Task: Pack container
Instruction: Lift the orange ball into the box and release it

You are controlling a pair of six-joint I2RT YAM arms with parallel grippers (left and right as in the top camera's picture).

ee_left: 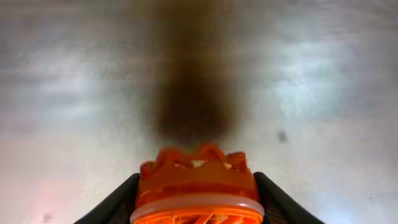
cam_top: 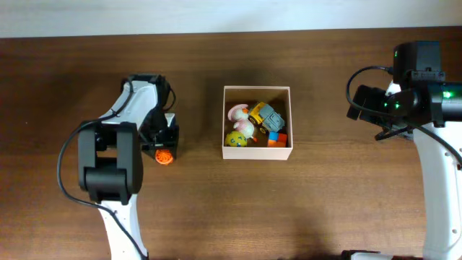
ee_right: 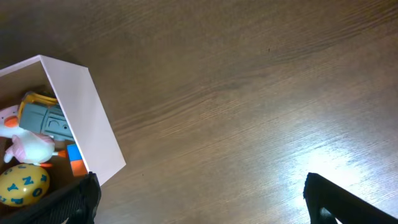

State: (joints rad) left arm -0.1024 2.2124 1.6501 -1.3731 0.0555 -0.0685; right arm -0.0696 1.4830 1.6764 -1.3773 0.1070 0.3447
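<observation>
The container, a square white-walled box, sits mid-table and holds a pink toy, a yellow ball, a grey-yellow toy and orange and blue blocks. It also shows at the left of the right wrist view. My left gripper is down at the table, left of the container, shut on an orange toy. In the left wrist view the orange toy fills the space between both fingers. My right gripper is open and empty, held above the table right of the container.
The brown wooden table spreads all round the container. A pale wall strip runs along the far edge. The right arm's body hangs over the right side.
</observation>
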